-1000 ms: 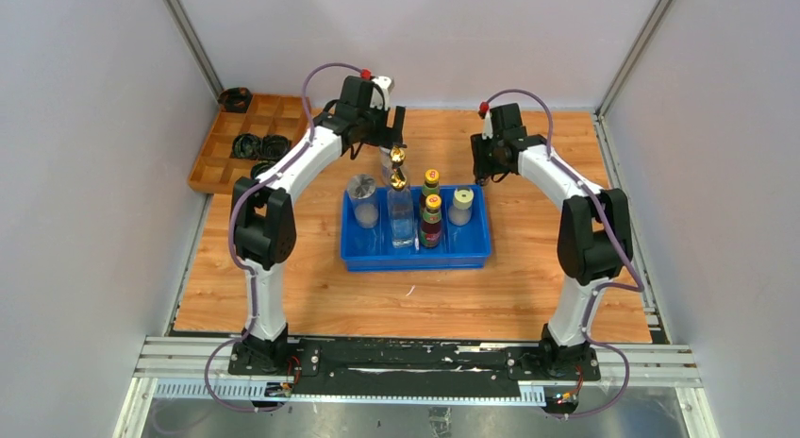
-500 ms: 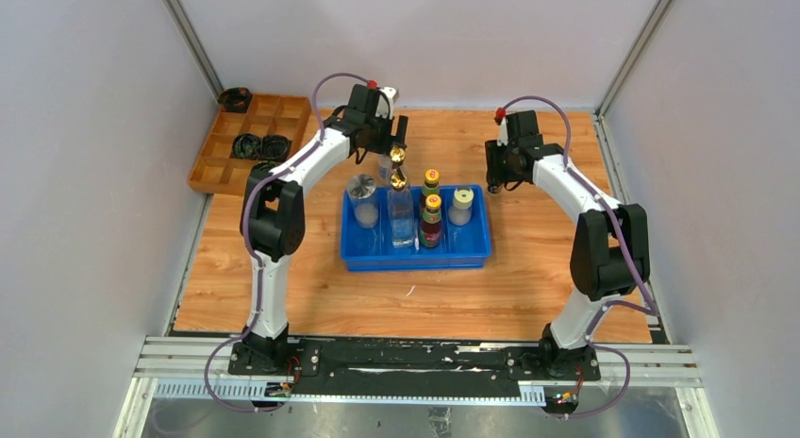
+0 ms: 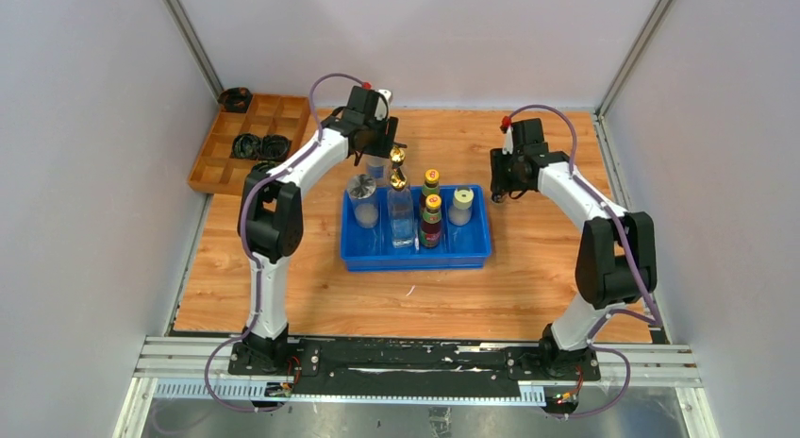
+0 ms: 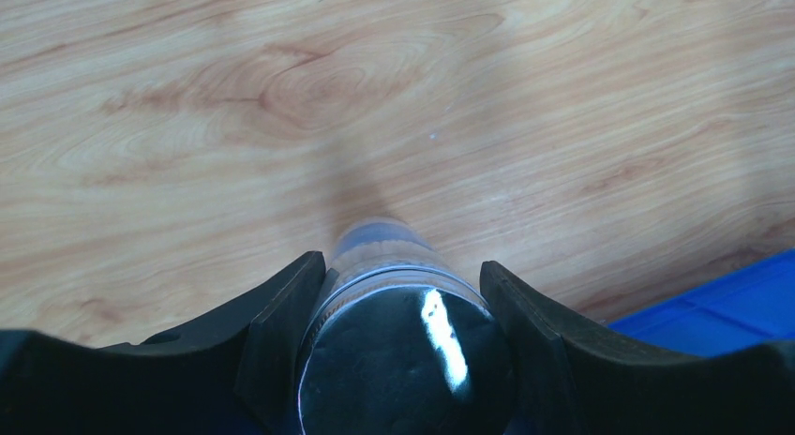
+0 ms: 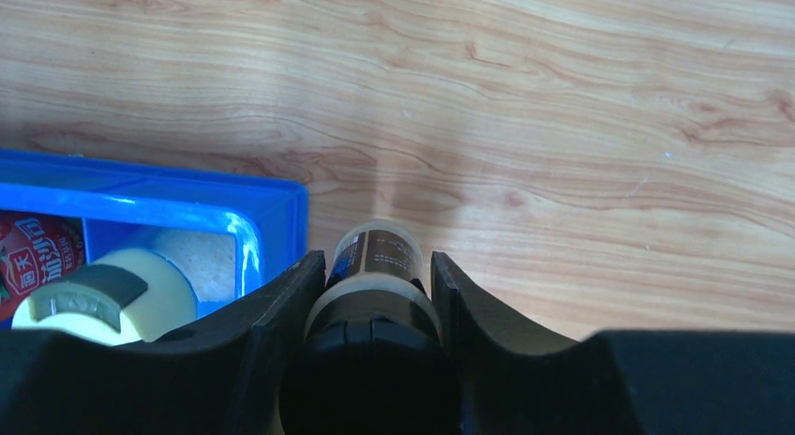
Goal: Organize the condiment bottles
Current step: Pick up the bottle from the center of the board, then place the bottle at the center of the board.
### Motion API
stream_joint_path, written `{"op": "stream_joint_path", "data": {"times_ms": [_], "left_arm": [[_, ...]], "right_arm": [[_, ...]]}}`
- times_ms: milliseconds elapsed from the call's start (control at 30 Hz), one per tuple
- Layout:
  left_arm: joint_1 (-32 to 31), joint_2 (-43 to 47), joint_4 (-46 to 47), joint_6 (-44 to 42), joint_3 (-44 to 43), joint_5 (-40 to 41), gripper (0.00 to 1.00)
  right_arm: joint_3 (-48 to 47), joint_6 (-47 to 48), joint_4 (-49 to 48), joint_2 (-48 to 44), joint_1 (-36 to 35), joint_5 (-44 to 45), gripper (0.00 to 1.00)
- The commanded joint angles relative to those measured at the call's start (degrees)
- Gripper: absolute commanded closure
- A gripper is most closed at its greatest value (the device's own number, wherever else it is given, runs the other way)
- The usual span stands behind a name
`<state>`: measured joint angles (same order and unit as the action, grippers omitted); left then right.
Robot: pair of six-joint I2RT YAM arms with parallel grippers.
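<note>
You have a bottle in each grip at the far side of the wooden desk (image 3: 528,287). Your left tool (image 4: 401,266) is clenched on a clear glass jar with a shiny silver lid (image 4: 405,355). The jar's long axis is upright, lid toward the wrist camera and base toward the boards, just beyond the far wall of the blue plastic divided bin (image 3: 415,257).

Your right tool (image 5: 375,257) grasps a small black-capped bottle (image 5: 375,304), also upright with its cap up, just outside the bin's right wall. Whether either base touches the desk cannot be told.

Standing upright in the bin are a cream-lidded clear jar (image 5: 103,299), two tall clear gold-spouted bottles (image 3: 400,211), dark yellow-capped sauce bottles (image 3: 432,221) and a second silver-lidded jar (image 3: 360,194).

Against a second ago, your right arm has swung outward to the right, carrying its bottle away from the bin's far corner. Your left arm has shifted only slightly. The bin's contents have not moved.
</note>
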<state>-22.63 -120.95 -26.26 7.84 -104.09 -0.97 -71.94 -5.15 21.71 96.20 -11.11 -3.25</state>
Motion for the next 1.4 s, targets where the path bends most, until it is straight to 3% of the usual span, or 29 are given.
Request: {"op": "stream_joint_path", "data": {"times_ms": [0,233,500,933,1367], "left_arm": [[0.62,6.75,-2.04,-0.90,0.08,6.39,0.44],[3.38,13.97,-6.81,0.10,3.51,10.68,0.44],[4.88,28.03,-10.77,4.81,16.85,16.88,0.45],[4.88,54.00,-11.76,13.24,43.62,17.65,0.46],[4.88,59.00,-7.28,16.89,56.35,15.89,0.45]], "right_arm": [[1.37,-0.98,2.17,-4.55,2.12,2.14,0.64],[4.61,-2.06,4.83,-11.41,5.60,2.44,0.64],[10.93,-3.79,6.69,-18.90,7.63,2.57,0.65],[22.89,-7.92,6.93,-27.64,8.48,8.63,0.65],[29.88,-11.37,4.75,-29.17,8.72,10.32,0.64]]}}
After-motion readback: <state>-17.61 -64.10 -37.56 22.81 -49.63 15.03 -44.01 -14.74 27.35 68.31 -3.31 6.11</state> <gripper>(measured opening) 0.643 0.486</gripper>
